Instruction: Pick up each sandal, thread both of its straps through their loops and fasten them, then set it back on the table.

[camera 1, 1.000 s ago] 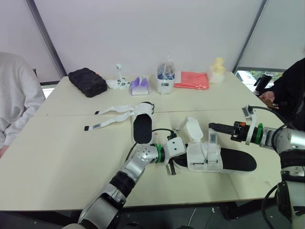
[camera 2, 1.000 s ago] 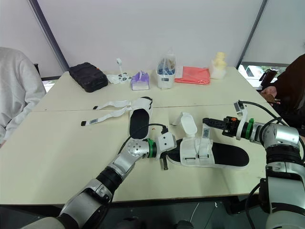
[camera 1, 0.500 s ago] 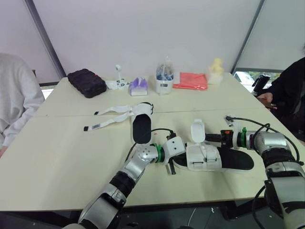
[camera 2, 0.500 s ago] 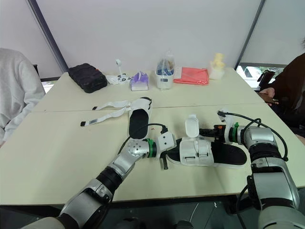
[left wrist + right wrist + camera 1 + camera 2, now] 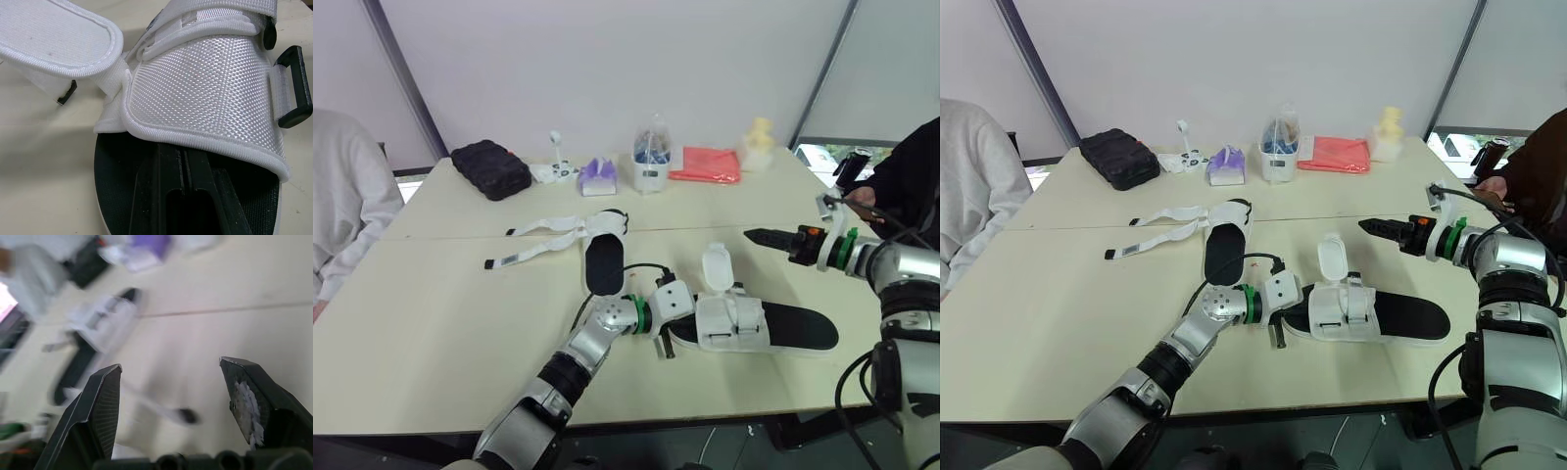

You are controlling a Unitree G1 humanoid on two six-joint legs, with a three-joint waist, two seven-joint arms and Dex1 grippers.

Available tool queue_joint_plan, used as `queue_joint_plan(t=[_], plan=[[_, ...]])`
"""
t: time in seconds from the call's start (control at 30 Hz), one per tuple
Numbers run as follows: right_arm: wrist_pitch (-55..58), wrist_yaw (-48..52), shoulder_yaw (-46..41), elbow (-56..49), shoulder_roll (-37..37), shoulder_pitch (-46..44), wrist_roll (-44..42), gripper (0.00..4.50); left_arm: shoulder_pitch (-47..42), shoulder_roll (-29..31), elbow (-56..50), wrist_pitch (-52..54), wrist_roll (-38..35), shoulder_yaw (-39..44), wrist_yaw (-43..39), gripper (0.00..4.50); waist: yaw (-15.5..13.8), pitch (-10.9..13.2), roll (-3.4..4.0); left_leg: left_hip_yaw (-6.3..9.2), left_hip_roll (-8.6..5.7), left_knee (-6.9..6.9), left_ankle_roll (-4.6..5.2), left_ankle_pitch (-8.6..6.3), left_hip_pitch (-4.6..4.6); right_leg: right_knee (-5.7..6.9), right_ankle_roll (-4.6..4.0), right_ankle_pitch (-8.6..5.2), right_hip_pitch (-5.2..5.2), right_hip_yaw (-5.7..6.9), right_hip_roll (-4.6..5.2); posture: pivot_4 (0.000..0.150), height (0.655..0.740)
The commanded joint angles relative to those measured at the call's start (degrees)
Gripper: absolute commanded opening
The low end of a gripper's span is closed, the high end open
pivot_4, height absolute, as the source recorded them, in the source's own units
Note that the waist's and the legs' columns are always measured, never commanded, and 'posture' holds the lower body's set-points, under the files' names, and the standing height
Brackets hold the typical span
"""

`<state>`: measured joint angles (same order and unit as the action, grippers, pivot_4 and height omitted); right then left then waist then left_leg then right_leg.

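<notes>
Hovering right pincer gapes wide, empty.

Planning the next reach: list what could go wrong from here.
1. The right gripper hangs open, apart from the near sandal; reaching in, it could flatten the upright strap rather than catch it.
2. The left gripper meets only the sandal's toe, so a pull might swing it.
3. A person's hand is close beside the right arm.
</notes>
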<state>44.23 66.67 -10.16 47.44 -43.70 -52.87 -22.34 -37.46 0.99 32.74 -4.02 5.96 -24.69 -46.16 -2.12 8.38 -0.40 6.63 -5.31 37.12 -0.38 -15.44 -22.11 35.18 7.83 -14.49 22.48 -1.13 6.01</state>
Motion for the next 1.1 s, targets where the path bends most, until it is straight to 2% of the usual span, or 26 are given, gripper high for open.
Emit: queue_joint_plan(t=[0.03,0.2,0.33,0.5,0.7,0.8,1.03,1.1], plan=[[5.93,2.53,0.26,-9.47,1.18,2.63,-3.94,3.43,2.36,1.24,4.38,3.46,2.62,-1.67,0.40,0.00,-0.03,0.00,0.00,0.01,0.00,0.00,0.00,0.00,-0.04,0.00,0.00,0.00,0.01,0.01,0.00,0.150,0.7400],[9.71,1.67,1.77,-15.98,2.13,6.06,-4.77,3.43,2.49,1.15,4.22,3.52,2.62,-1.64,0.61,0.00,-0.11,0.00,0.01,0.01,-0.01,0.01,0.00,0.00,-0.12,0.01,0.00,0.00,0.13,0.00,0.01,0.150,0.7400],[10.15,1.33,2.31,-15.89,2.74,6.66,-4.81,3.43,2.72,0.95,4.17,3.96,2.30,-1.27,0.90,0.00,-0.07,0.00,0.01,0.00,-0.01,0.01,0.00,0.00,-0.14,0.01,0.00,0.00,0.15,0.00,0.01,0.150,0.7400],[7.95,0.47,3.42,-7.18,7.32,1.79,-3.46,3.43,2.45,0.58,4.63,3.76,2.21,-1.32,0.82,0.00,0.08,0.00,0.01,-0.01,0.00,0.01,0.00,0.00,-0.13,0.01,0.00,0.00,0.16,0.00,0.00,0.150,0.7400],[5.98,-1.81,0.23,9.33,11.00,-8.62,-3.17,3.43,2.30,0.36,4.79,3.60,2.54,-1.31,1.03,0.00,-0.25,0.00,0.04,0.01,-0.03,0.02,-0.01,0.01,-0.17,0.04,-0.04,0.03,0.21,-0.01,0.01,0.150,0.7400],[1.11,-8.94,-3.75,16.87,12.32,-13.42,-3.42,3.43,2.56,0.53,4.39,3.94,2.63,-0.98,1.73,0.00,-0.10,0.00,0.03,0.05,-0.06,0.00,-0.02,0.00,-0.19,0.01,-0.05,0.03,0.19,0.00,0.03,0.150,0.7400],[-2.93,-12.35,-7.06,21.78,14.77,-16.49,-2.94,3.43,3.36,0.81,3.29,4.45,2.52,-0.71,2.11,0.00,0.07,0.00,0.04,0.03,-0.04,-0.04,-0.02,0.01,-0.19,0.05,-0.08,0.05,0.27,-0.02,0.02,0.150,0.7400],[-4.56,-13.76,-7.95,22.41,14.75,-16.70,-2.62,2.91,3.51,0.86,3.09,4.65,2.43,-0.69,2.17,0.00,0.06,0.00,0.04,0.03,-0.04,-0.04,-0.02,0.01,-0.19,0.05,-0.07,0.05,0.27,-0.02,0.02,0.150,0.7400]])
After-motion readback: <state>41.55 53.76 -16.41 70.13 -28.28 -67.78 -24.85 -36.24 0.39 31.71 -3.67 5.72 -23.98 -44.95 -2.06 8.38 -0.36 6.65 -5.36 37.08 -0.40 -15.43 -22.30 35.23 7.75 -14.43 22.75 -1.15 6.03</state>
